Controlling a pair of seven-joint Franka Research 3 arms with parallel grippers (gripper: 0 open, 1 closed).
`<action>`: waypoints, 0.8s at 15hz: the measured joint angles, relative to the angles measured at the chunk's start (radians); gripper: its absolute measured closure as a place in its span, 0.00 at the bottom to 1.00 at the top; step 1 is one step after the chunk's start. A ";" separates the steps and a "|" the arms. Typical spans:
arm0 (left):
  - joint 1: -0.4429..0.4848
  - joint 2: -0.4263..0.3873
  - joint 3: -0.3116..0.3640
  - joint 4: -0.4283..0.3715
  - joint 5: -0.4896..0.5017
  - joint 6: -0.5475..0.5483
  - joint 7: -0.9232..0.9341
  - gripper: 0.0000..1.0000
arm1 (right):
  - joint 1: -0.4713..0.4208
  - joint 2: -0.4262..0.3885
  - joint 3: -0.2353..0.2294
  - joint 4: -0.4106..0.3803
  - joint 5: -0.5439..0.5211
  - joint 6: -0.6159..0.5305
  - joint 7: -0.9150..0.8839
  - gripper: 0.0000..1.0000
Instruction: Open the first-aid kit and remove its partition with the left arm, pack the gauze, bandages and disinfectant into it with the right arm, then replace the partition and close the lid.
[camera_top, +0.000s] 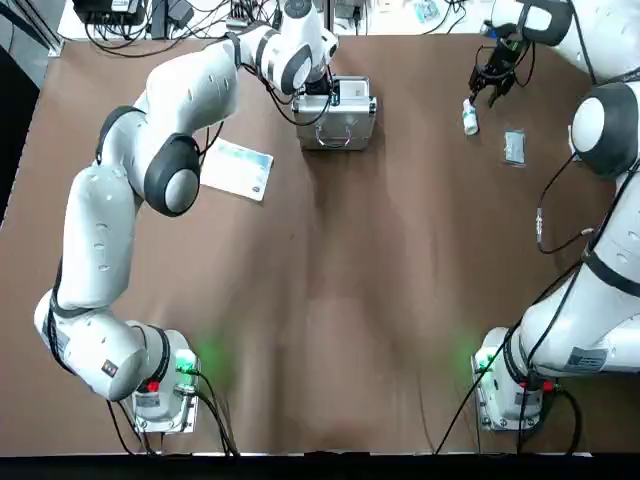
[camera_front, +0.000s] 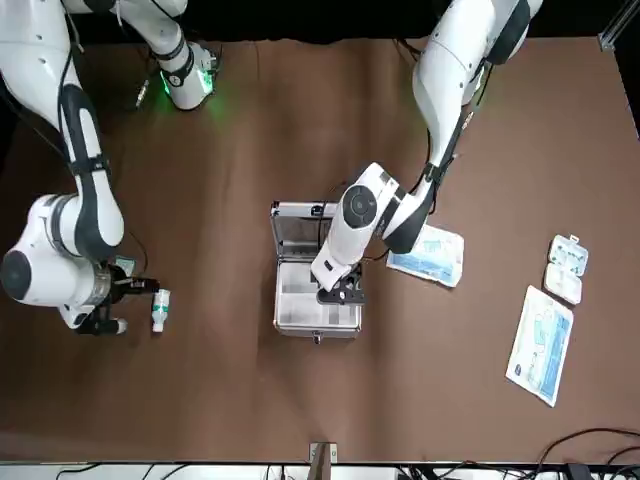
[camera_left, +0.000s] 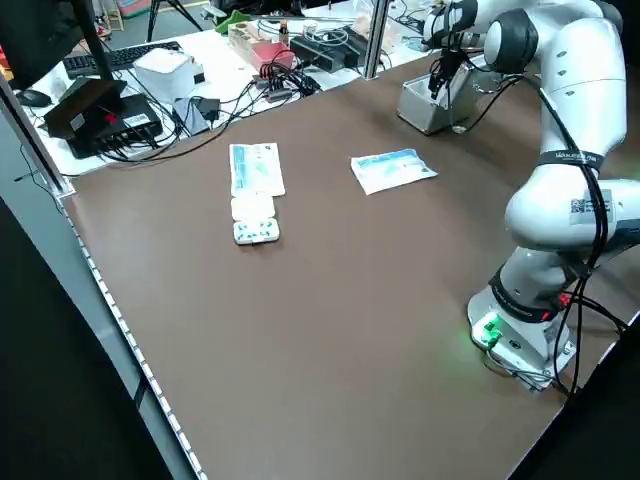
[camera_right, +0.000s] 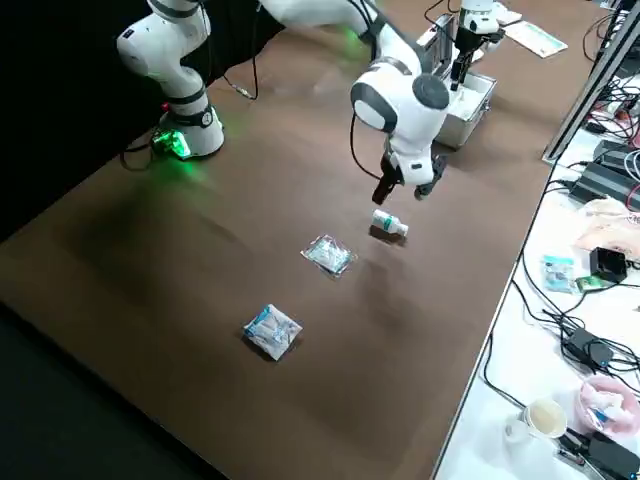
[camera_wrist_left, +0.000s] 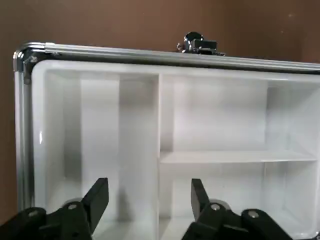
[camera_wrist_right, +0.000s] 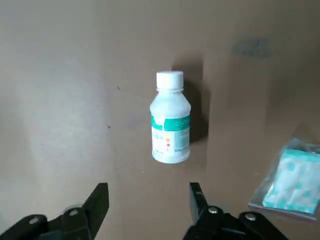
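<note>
The first-aid kit (camera_front: 318, 300) is a silver case with its lid (camera_front: 298, 228) swung up and open. Inside it sits the white partition (camera_wrist_left: 200, 115) with its shallow compartments. My left gripper (camera_wrist_left: 147, 200) hangs open just over the partition (camera_front: 300, 295) and holds nothing. The disinfectant (camera_wrist_right: 170, 120), a small white bottle, lies on its side on the brown table. My right gripper (camera_wrist_right: 148, 200) hovers open close above the disinfectant (camera_top: 469, 117) without touching it. Two small flat packets (camera_right: 328, 253) (camera_right: 272, 330) lie beyond it; I cannot tell which is gauze and which bandages.
A white-and-blue printed packet (camera_front: 430, 253) lies beside the case. A flat printed packet (camera_front: 542, 345) and a small white blister pack (camera_front: 567, 268) lie farther out on the robot's left. Cables and boxes crowd the bench (camera_left: 200, 70) past the table's far edge.
</note>
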 joint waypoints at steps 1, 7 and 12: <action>0.000 0.000 0.000 0.000 0.000 0.000 0.002 0.25 | -0.001 0.020 0.000 -0.002 0.000 0.008 -0.002 0.26; -0.005 0.002 0.000 0.000 0.000 0.000 0.017 0.29 | -0.002 0.102 0.000 -0.003 0.001 0.088 -0.011 0.25; -0.008 0.007 0.000 0.000 0.001 0.000 0.021 0.29 | -0.002 0.119 0.000 -0.003 0.001 0.128 -0.011 0.23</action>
